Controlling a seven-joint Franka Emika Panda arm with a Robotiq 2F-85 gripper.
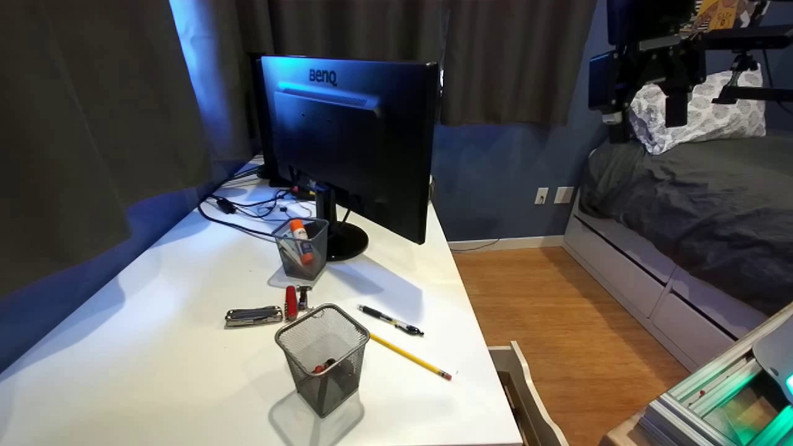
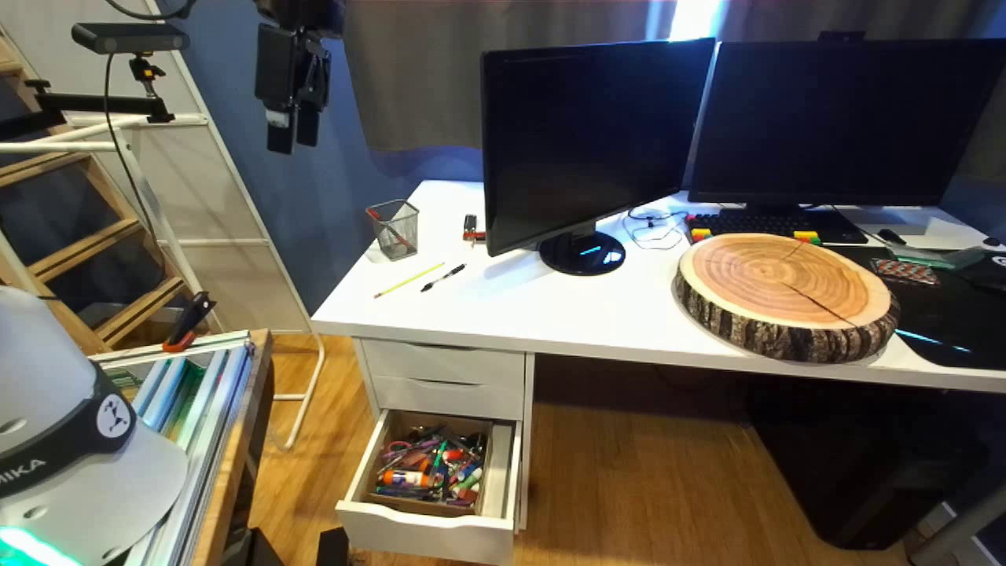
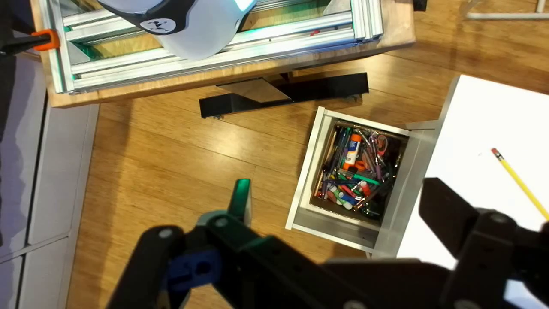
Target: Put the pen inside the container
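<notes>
The slim black pen [image 1: 390,320] lies on the white desk beside the yellow pencil; it also shows in an exterior view [image 2: 443,277]. It is out of the wrist view. The container, a black wire-mesh cup [image 1: 328,387], stands upright on the desk near the pencil's tip and shows in an exterior view [image 2: 397,237]. A small dark-and-red object is seen in it through the mesh. My gripper [image 1: 647,121] hangs high, away from the pen and cup, also seen in an exterior view [image 2: 294,137]. In the wrist view the gripper's fingers [image 3: 336,186] are wide apart with nothing between them.
The yellow pencil [image 1: 412,357] lies near the desk edge. A smaller cup [image 1: 291,263] with a glue stick stands by the monitor [image 1: 353,142]. A multi-tool [image 1: 254,316] and red knife [image 1: 291,303] lie nearby. An open drawer [image 2: 432,528] juts out below the desk.
</notes>
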